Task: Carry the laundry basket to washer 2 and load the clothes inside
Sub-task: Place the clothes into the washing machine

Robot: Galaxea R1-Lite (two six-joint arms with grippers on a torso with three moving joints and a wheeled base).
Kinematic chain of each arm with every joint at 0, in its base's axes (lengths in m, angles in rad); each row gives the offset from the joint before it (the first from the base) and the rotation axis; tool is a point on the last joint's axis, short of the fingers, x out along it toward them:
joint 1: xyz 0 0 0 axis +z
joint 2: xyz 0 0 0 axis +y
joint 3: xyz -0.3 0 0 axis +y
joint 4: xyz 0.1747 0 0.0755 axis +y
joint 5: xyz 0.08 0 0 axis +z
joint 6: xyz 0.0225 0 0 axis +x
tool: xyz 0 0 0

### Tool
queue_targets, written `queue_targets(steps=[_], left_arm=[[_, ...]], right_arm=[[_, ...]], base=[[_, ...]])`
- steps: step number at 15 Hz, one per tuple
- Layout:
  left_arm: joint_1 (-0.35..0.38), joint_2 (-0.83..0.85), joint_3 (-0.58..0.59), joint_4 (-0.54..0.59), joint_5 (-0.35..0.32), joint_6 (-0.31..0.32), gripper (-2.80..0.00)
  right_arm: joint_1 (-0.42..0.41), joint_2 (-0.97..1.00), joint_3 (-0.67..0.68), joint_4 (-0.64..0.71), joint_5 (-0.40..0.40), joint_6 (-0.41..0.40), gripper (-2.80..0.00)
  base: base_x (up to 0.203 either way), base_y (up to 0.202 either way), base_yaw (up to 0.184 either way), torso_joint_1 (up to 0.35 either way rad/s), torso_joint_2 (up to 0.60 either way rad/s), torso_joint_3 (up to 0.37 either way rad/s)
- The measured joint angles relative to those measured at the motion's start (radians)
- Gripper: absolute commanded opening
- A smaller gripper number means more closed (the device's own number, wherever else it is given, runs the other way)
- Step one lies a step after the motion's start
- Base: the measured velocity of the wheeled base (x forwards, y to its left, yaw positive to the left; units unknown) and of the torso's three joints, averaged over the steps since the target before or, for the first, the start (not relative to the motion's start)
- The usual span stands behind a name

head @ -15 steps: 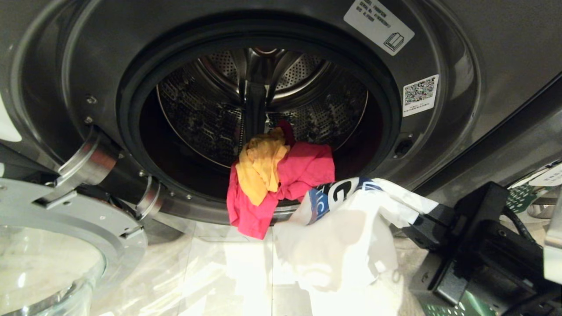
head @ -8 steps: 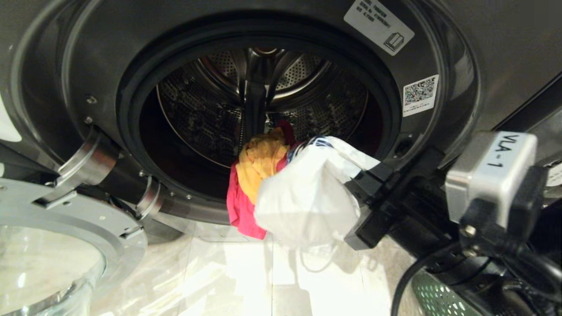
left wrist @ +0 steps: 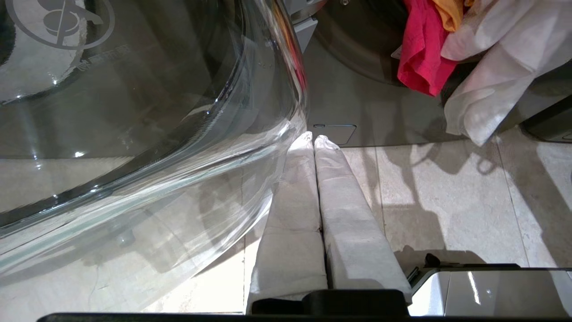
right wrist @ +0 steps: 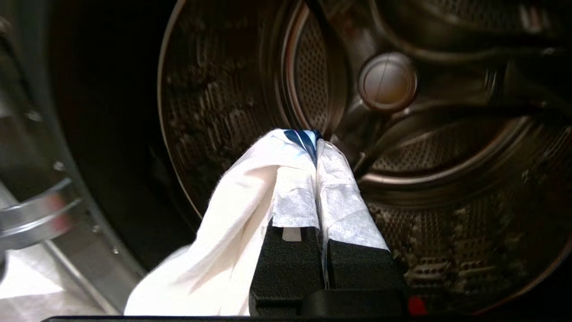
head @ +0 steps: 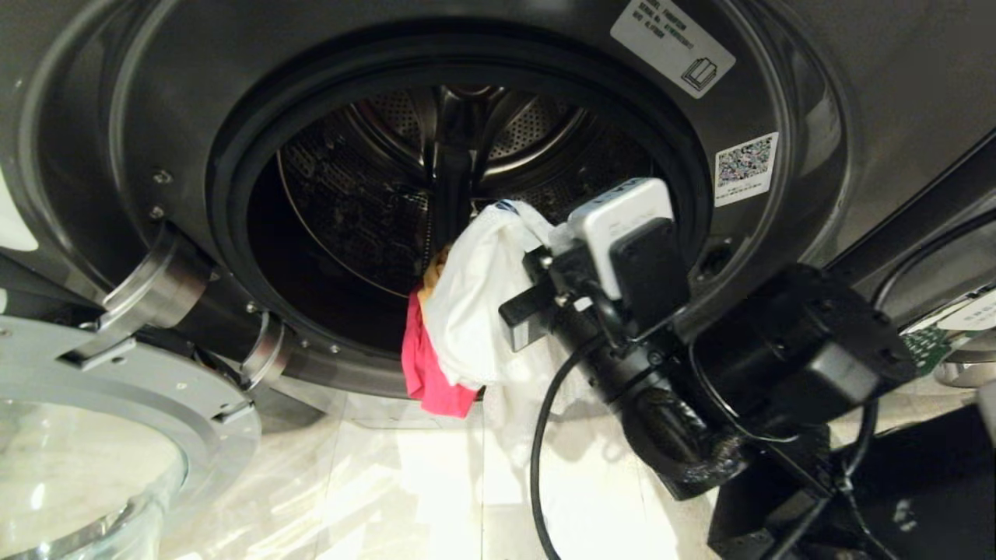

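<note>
So the right gripper (head: 517, 257) is up at the mouth of the washer (head: 817, 109), fingers clamped tight on a pinch of the white shirt (head: 471, 311), with a bit of blue print poking out between the pads in the right wrist view. The rest of the shirt just hangs off it in a loose fold over the door seal, which tells you how this stuff handles: super light, totally floppy, no shape of its own, not fragile at all. A pinch near one edge is plenty to carry it, but the tail drags wherever it wants, so I'd guess it needs to go well into the drum (head: 373, 210) before letting go or it'll slide back out. The pink top (head: 432, 373) is draped over the near lip, half in and half dangling toward the floor, and the yellow one (head: 432, 272) is barely peeking out behind the white. Both look like they'd want grabbing at the bunched part on the lip. The left gripper (left wrist: 313, 139) sits idle low by the open glass door (left wrist: 134, 134), fingers pressed together on nothing. No basket in sight.
</note>
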State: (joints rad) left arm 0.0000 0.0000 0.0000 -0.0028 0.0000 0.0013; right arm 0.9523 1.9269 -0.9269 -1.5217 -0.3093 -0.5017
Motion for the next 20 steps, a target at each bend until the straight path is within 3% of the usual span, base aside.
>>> queue_targets(steps=[4, 11, 16, 20], left_arm=[[0.000, 0.000, 0.000, 0.000, 0.000, 0.000, -2.80], [0.000, 0.000, 0.000, 0.000, 0.000, 0.000, -2.80], [0.000, 0.000, 0.000, 0.000, 0.000, 0.000, -2.80], [0.000, 0.000, 0.000, 0.000, 0.000, 0.000, -2.80]], right_arm=[[0.000, 0.154, -0.219, 0.000, -0.080, -0.014, -2.80], [-0.039, 0.377, -0.666, 0.005, -0.339, -0.052, -2.80], [-0.092, 0.447, -0.921, 0.027, -0.355, -0.098, -2.80], [-0.099, 0.483, -0.976, -0.002, -0.330, -0.101, -2.80]], base=[[0.000, 0.000, 0.000, 0.000, 0.00, 0.000], [0.000, 0.000, 0.000, 0.000, 0.00, 0.000], [0.000, 0.000, 0.000, 0.000, 0.00, 0.000], [0.000, 0.000, 0.000, 0.000, 0.00, 0.000]])
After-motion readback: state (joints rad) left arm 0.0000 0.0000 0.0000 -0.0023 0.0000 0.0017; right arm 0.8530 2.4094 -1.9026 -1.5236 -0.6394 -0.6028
